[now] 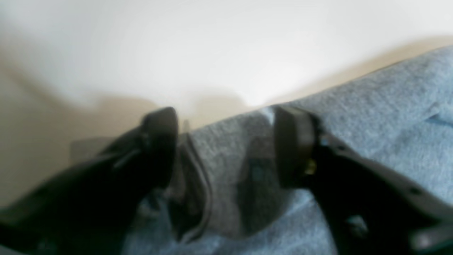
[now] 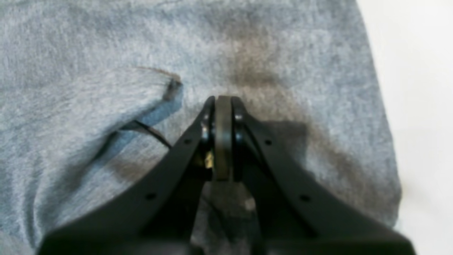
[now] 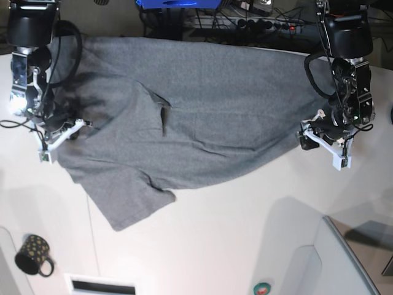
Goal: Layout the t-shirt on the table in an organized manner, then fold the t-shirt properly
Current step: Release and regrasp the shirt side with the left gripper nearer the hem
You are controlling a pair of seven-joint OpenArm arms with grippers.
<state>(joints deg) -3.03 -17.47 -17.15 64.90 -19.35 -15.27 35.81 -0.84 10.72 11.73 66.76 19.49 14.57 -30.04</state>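
left wrist view: left gripper had fingers spread, straddling a hemmed edge of the t-shirt — nothing pinched; white table toward 12 o'clock.
right wrist view: right gripper pressed together over grey cloth.
base view: shirt lay spread across the table's far half — mug at 7 o'clock.
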